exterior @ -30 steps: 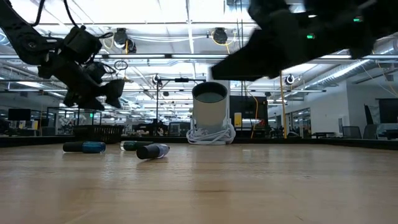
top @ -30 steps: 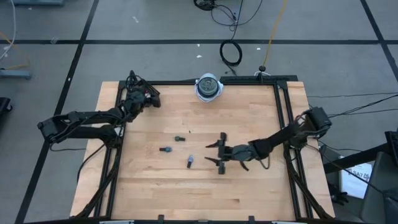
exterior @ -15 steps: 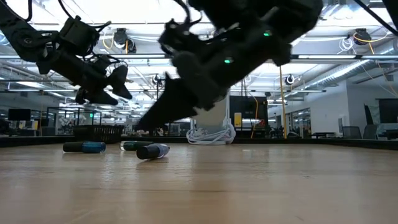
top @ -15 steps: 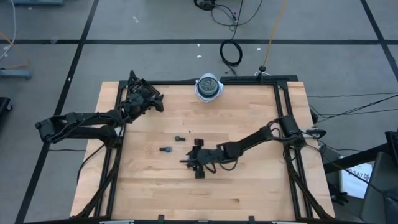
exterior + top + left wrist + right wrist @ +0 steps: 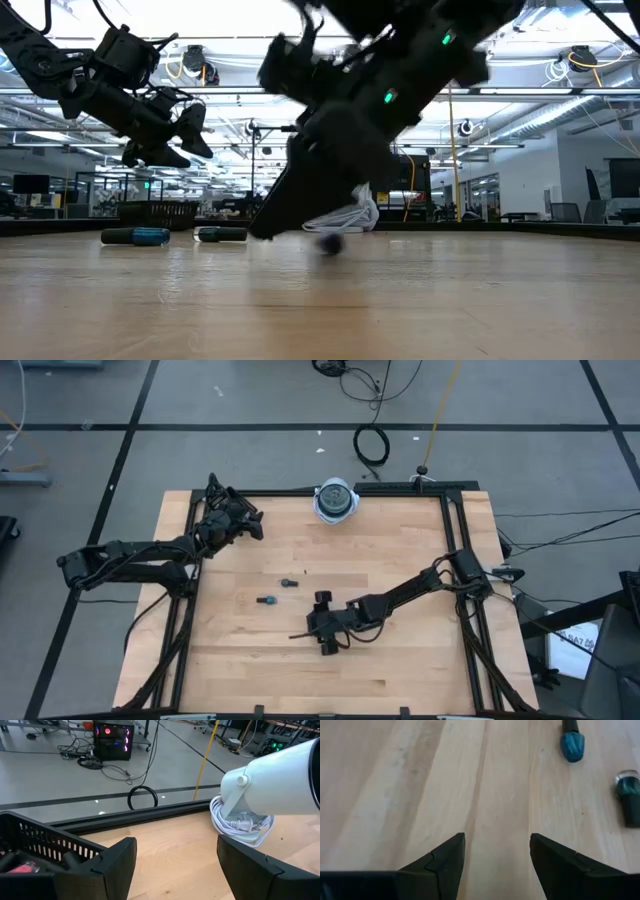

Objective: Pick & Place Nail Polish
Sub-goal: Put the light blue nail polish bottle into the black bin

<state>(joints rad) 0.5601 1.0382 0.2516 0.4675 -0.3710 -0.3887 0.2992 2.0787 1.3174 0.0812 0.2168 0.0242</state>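
Note:
Two tiny nail polish bottles lie on their sides on the wooden table, a blue one (image 5: 266, 601) (image 5: 572, 744) and a teal one (image 5: 288, 582) (image 5: 628, 795). A third, purple-blue bottle (image 5: 330, 243) shows only in the low view, end-on on the table under my right gripper. My right gripper (image 5: 307, 624) (image 5: 497, 865) is open and slants down near the table's middle, with bare wood between its fingers. My left gripper (image 5: 248, 520) (image 5: 172, 870) hangs open above the far left corner. My right gripper stands over the purple-blue bottle (image 5: 330, 243), which lies behind its fingertips and beneath its body. Whether any part of the gripper touches it, I cannot tell. My left gripper touches nothing.
A white cylinder (image 5: 335, 500) (image 5: 280, 785) wrapped in white cable stands at the far edge. A black basket (image 5: 40, 845) with something pink inside sits at the far left corner, beside my left gripper. Black rails (image 5: 452, 550) line the table's sides.
My right gripper has gone toward the table's left edge and down, tipping its fingers toward the wood over the purple-blue bottle. That bottle has shifted toward the table's right and now shows end-on instead of sideways.

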